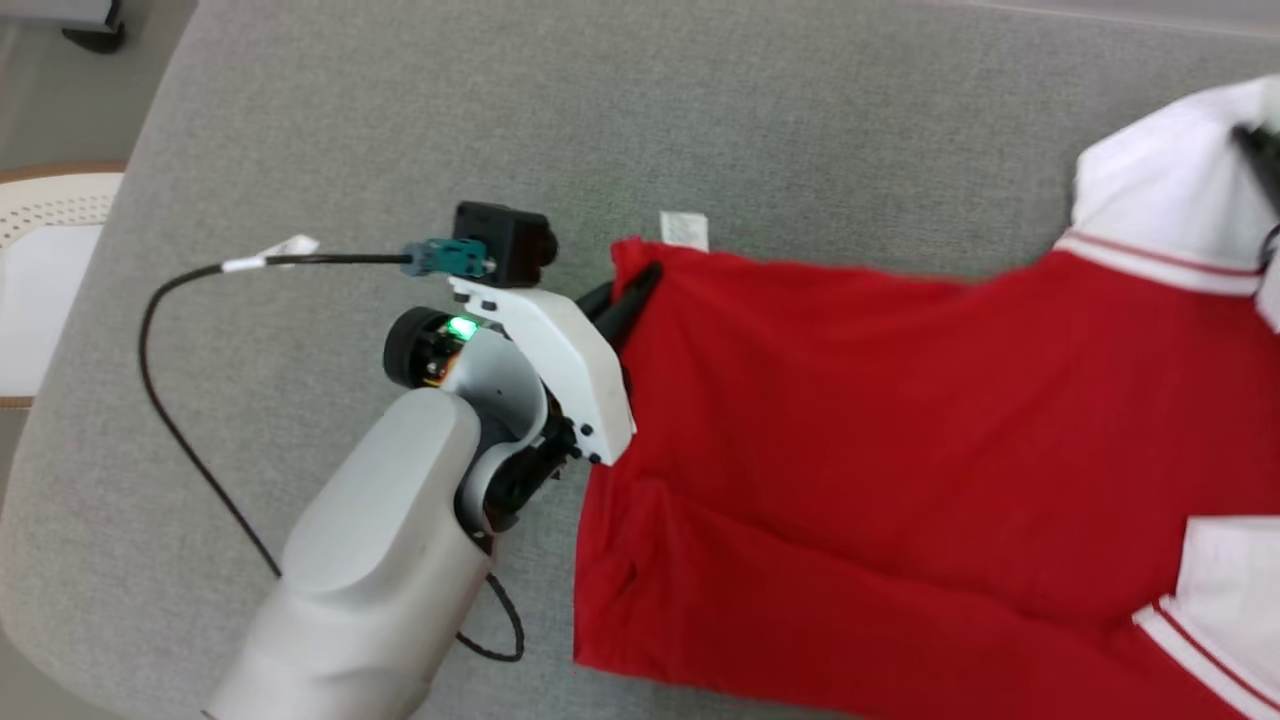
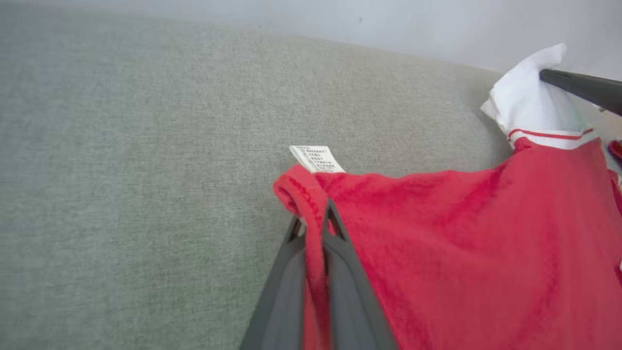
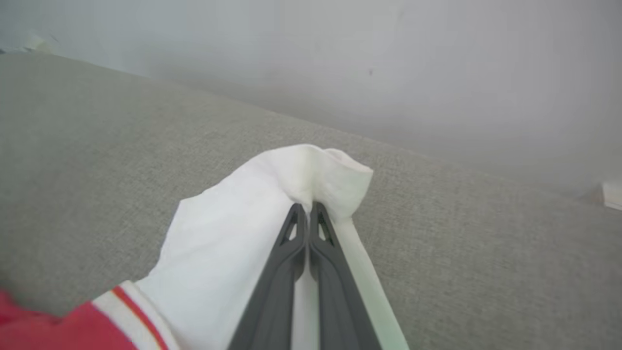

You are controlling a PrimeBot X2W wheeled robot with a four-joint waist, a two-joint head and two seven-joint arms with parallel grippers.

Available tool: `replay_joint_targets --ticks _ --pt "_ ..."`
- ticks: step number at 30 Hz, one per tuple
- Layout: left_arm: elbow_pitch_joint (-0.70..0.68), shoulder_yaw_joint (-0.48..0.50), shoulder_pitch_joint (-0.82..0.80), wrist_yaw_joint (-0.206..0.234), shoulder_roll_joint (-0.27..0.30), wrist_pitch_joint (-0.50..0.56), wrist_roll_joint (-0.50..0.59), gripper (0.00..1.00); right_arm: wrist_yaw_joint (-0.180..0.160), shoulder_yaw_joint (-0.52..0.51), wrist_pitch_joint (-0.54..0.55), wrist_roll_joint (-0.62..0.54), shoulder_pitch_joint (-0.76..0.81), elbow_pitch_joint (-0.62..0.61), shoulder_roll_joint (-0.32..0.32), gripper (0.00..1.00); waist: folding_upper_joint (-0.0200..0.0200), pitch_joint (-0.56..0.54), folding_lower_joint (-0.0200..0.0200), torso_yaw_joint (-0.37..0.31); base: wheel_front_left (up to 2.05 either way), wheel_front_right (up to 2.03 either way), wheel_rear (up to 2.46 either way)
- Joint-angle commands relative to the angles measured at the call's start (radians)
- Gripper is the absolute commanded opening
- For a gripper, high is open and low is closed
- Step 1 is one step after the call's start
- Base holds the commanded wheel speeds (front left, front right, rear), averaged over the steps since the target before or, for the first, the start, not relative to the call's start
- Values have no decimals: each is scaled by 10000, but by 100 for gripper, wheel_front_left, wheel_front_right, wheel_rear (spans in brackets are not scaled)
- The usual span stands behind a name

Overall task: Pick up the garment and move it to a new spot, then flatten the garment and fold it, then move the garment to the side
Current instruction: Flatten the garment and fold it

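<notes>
We see the garment, red body w/ white sleeves trimmed in red stripes, lying on the grey fabric surface, from centre to right edge of the head view. Its far edge runs fairly straight btw. two grips. The left gripper is clenched on the red hem corner, fabric pinched btw. both fingers, right beside the white care label, which sticks out past the hem. The right gripper is clamped tight on the bunched end of a white sleeve, at the garment's other end. A black cable loops over the surface by the left arm. Far left, off the surface, we see a pale perforated panel.
</notes>
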Motion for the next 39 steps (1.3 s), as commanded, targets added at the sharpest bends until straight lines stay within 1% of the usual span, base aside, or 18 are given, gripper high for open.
replay_joint_targets --ticks 1,4,8,11,14,17,19,22,24,28,29,30,31,34,36,39 --pt "52 74 -101 14 37 -155 -46 0 -6 -62 -136 95 -123 66 -88 0 0 -76 -1 -80 0 0 0" --pt "119 221 63 -10 108 -426 -138 0 -6 -163 -598 261 -165 141 -296 0 0 -260 -1 -261 0 0 0" --pt "164 310 470 -110 208 -738 -292 0 -6 1 -1168 457 458 -166 -498 0 0 -533 -1 -565 0 0 0" --pt "11 522 844 -113 335 -1142 -462 0 -6 -28 -1934 711 1129 -669 -549 0 0 -682 -1 -870 0 0 0" --pt "-393 779 1505 -149 469 -1605 -659 0 -6 35 -2741 864 2182 -1245 -564 0 0 -884 -1 -1176 0 0 0" --pt "-958 1003 2396 -40 655 -1965 -887 0 -6 10 -3469 836 3212 -1724 -519 0 0 -1106 -1 -1461 0 0 0" --pt "-1287 1070 3060 93 760 -2016 -1028 0 -6 -59 -3873 933 3920 -1919 -361 0 0 -1268 -1 -1606 0 0 0" --pt "-1779 1160 4019 269 740 -2068 -1284 0 -6 -134 -4297 888 4791 -2044 -125 0 0 -1472 -1 -1846 0 0 0" --pt "-2034 1167 4593 276 750 -2116 -1432 0 -6 -82 -4453 893 5297 -2037 101 0 0 -1606 -1 -2007 0 0 0" --pt "-2340 1289 5473 470 871 -2343 -1606 0 -6 -28 -4692 830 6051 -1945 459 0 0 -1884 -1 -2283 0 0 0" --pt "-2416 1322 5647 522 934 -2429 -1568 20 -6 -14 -4720 761 6178 -1903 508 0 0 -1953 -1 -2347 0 0 0" --pt "-2494 1353 5829 592 943 -2471 -1609 61 -6 -9 -4793 635 6293 -1836 535 31 0 -2022 -1 -2409 0 0 0" --pt "-2561 1389 6005 625 964 -2469 -1680 100 -6 -29 -4839 585 6399 -1791 610 100 0 -2081 -1 -2464 0 0 0" --pt "-2777 1462 6353 786 1208 -2548 -1533 100 -6 -266 -5025 389 6558 -1746 644 100 0 -2226 -1 -2589 0 0 0" --pt "-2983 1476 6426 852 1403 -2824 -1176 100 -12 -499 -5065 240 6669 -1722 603 100 0 -2312 -1 -2614 0 0 0" --pt "-3164 1494 6655 1263 1738 -3393 -443 100 -11 -945 -4817 258 6883 -1899 477 100 0 -2435 -1 -2584 0 0 0"
